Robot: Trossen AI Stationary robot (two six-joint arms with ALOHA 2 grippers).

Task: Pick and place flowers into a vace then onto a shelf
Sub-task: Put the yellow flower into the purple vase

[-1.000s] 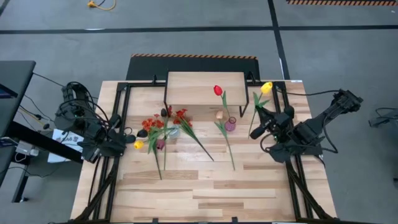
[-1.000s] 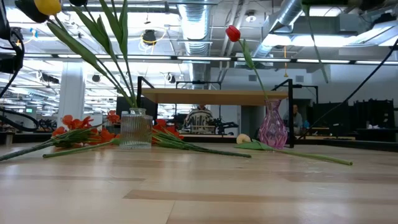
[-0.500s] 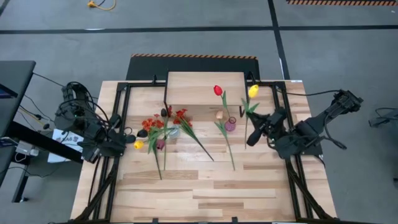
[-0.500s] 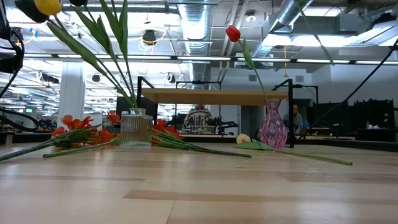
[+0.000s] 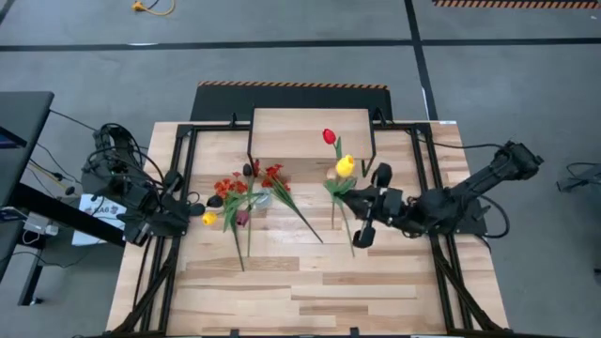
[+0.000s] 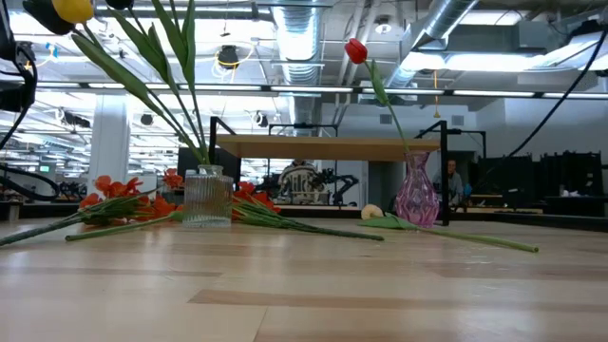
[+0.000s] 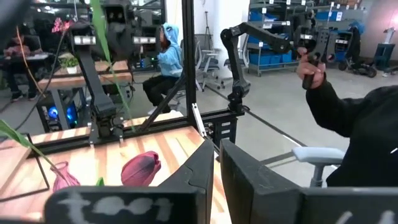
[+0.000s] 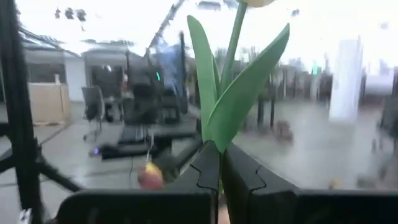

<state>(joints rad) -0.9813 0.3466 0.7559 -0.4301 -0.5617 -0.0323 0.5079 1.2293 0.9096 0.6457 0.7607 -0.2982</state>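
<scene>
Yellow tulip pinched in my right gripper, carried over mid-table.

My right arm reaches in from the table's right edge; its fingers are pressed together on the green stem of the yellow tulip, whose head sits well above the small pink patterned vase. A red tulip already stands in that vase, in front of the light wood plank shelf on black legs. A cream tulip lies on the slatted wooden table beside the vase. A clear ribbed glass vase holds green stems, with the red-orange blossom sprays lying around it. My left gripper waits at the table's left edge, fingers closed, empty as far as I see.
</scene>
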